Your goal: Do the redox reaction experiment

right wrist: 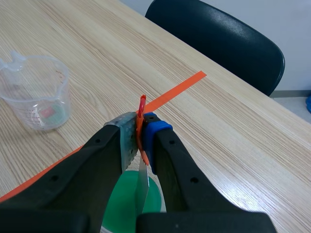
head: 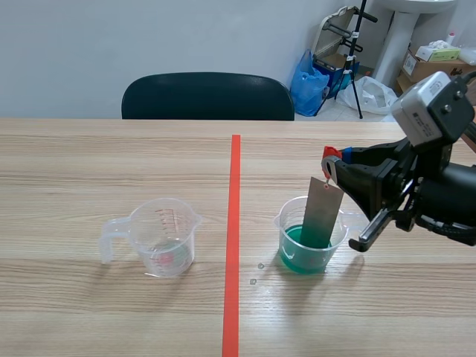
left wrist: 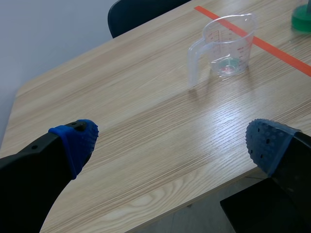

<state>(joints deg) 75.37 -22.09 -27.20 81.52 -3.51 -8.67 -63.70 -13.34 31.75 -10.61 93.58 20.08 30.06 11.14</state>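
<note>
Right gripper is closed narrow on a small orange-red tag from which a thin grey metal plate hangs, both pads pinched against the tag. The tag sticks up from between the fingertips. The plate hangs a little tilted. Its lower end is inside the clear measuring cup, which stands right of the orange-red tape line, and it reaches the green liquid at the cup's bottom. I cannot tell how deep it sits. From my right wrist, the plate runs down between my fingers over the green surface. A second clear measuring cup stands left of the line, well apart from the first, handle pointing away from the line. It has red graduations and only a faint coloured trace at its base. My left gripper is spread wide and holds nothing, blue pads far apart, over the table's near edge, with that second cup ahead of it. A dark chair stands at the far side.
</note>
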